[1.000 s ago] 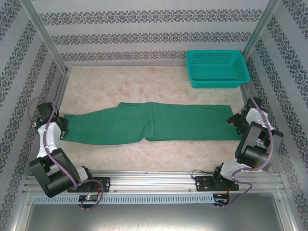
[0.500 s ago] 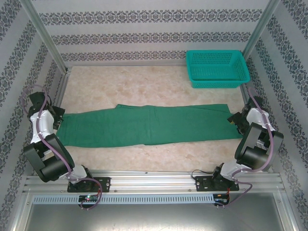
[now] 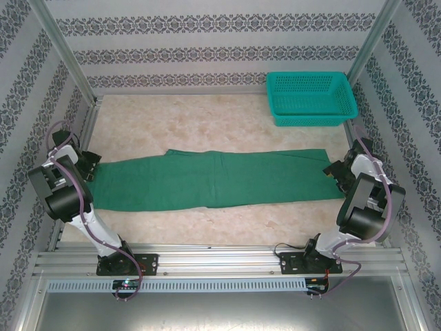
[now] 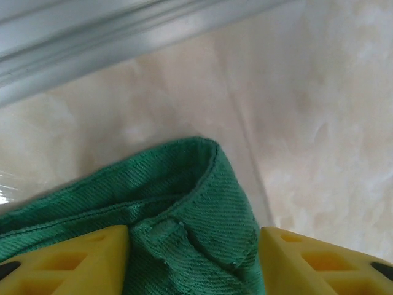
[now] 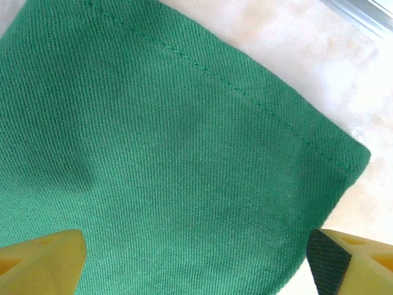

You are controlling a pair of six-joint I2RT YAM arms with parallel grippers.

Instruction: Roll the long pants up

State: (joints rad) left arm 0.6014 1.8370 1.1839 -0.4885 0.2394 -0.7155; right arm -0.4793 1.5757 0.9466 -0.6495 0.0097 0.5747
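long pants (image 3: 213,181) flat on the table (image 3: 172,124); teal basket (image 3: 311,118) beyond

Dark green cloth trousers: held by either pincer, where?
Left pincer straddles the trousers' waistband; grip cannot be told. Right pincer open over the hem, holding nothing.

Long pants (image 3: 213,181) across the table (image 3: 172,124) (left to right), basket (image 3: 310,98) behind at far right

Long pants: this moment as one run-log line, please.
long pants: flat, unrolled on table | left gripper: open, straddling waistband end | right gripper: open above leg hem
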